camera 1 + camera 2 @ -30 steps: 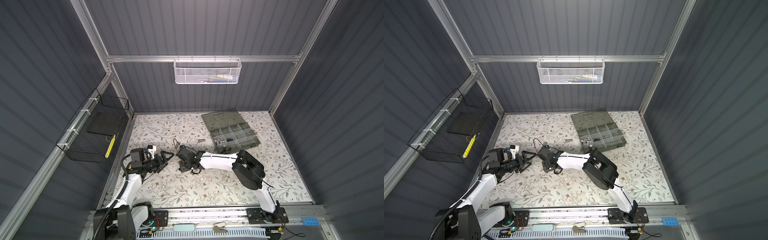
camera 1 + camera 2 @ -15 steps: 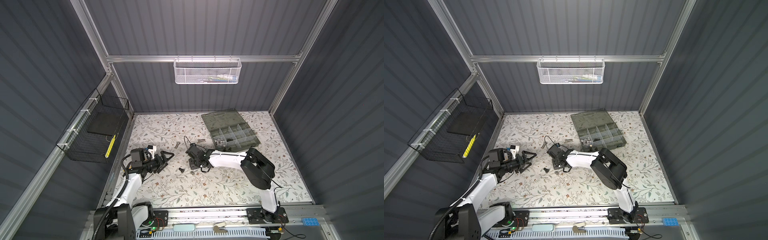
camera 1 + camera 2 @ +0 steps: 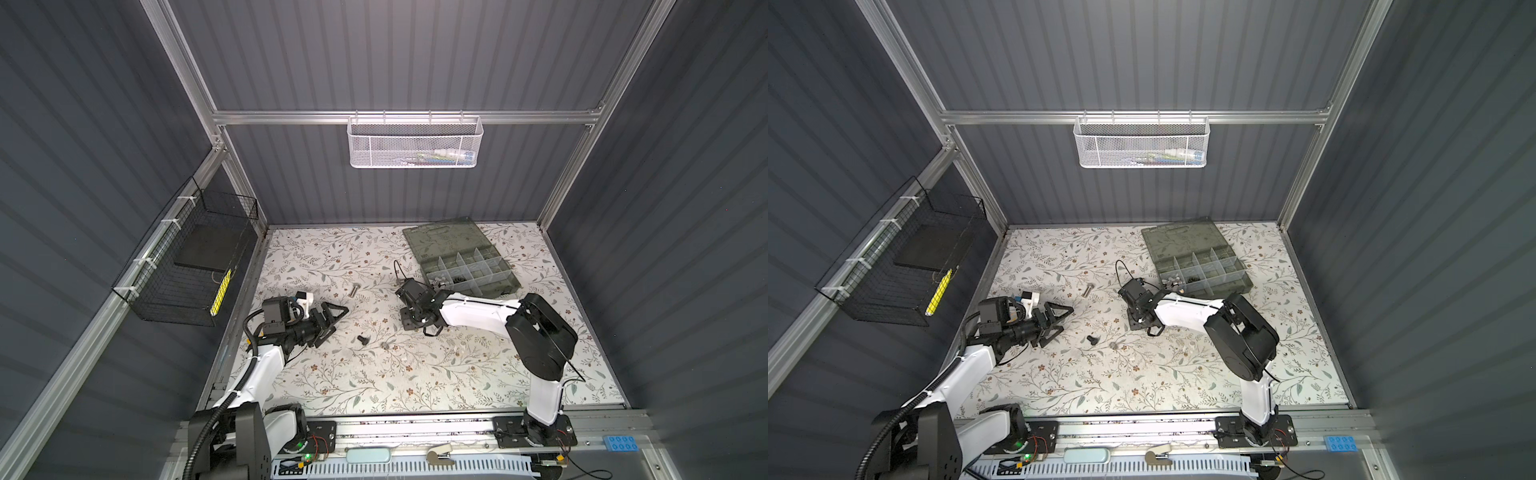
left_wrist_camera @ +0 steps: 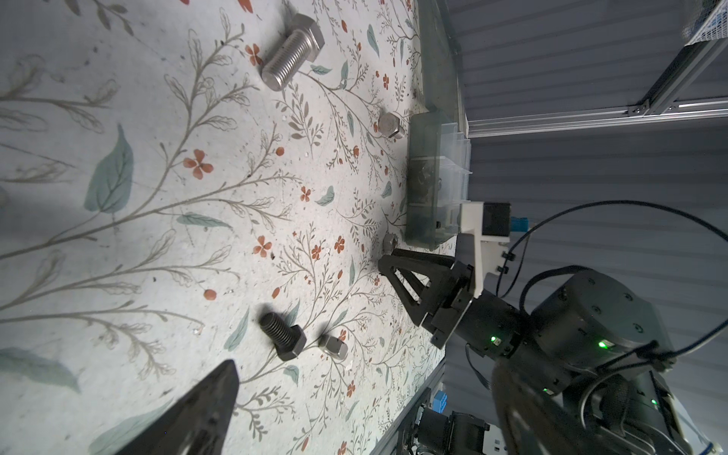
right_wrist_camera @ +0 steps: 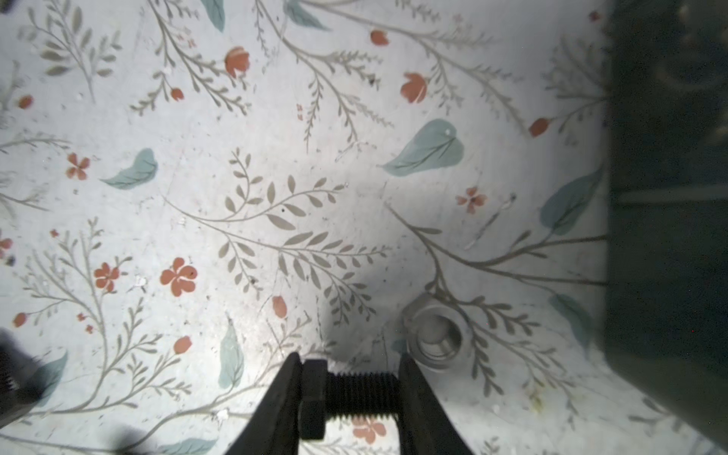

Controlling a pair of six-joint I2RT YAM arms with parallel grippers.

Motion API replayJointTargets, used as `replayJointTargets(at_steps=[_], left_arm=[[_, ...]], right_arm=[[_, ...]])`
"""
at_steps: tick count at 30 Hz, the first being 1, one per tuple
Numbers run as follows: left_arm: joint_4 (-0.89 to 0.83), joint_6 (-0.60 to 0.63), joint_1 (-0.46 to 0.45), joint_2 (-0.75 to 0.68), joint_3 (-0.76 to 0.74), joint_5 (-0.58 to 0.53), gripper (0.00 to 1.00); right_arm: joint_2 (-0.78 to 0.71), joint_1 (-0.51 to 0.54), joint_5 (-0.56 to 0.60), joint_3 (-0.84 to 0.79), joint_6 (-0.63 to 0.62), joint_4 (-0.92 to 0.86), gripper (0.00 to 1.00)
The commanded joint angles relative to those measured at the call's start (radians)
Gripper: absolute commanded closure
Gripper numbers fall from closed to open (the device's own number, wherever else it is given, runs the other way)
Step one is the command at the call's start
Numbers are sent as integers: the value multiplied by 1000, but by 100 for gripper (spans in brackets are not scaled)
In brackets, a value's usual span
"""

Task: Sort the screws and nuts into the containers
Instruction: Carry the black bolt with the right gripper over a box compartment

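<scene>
Black steel sits between the fingers of the right gripper (image 5: 350, 360). A black bolt (image 5: 354, 394) is pinched lengthways, its head against one finger and the tip of its thread against the other. The gripper hangs low near the middle of the table (image 3: 415, 374), with the case (image 3: 1233, 287) close by at about two o'clock from it. A silver nut (image 5: 435, 335) lies on the table just beside the fingertips, not touching them. Whether the held bolt is already clear of the surface is hard to tell from the wrist view.

The left gripper (image 3: 338, 319) hovers at the nine o'clock side of the table, fingers spread wide with nothing between them. Three pieces lie loose near it. A silver bolt (image 3: 354, 289) is toward ten o'clock from the centre. A second black bolt (image 3: 363, 339) and a second silver nut (image 3: 384, 345) sit side by side toward eight o'clock.

The step in hand looks like the carry: the pick is made and the drop is not yet done. The next move calls for raising the bolt high enough to pass the case's near wall. It then has to travel toward two o'clock until it is over the compartment meant for bolts, where the fingers can spread. An end-to-end pinch gives little contact, so the bolt could pivot out, and a slow, level path would suit. With several pieces on the table, the sorting seems far from finished.
</scene>
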Motion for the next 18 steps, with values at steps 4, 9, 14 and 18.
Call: replayJointTargets(at_steps=[4,9,14,18], left_arm=[[25,-45,-56,-15,31,-17,0],[77,-95,-207,18,89,-123,0],[111,-121,-363,95,186,-226,0],[126,-127,-480,175,276,-297,0]], right_arm=[[-113,-34,1,-13,-48,-23,65],[-190,-77,5,-28,-74,-30,65],[-266,-138,11,-55,-99,-30,65],[-323,-203,3,-90,-117,-30,65]])
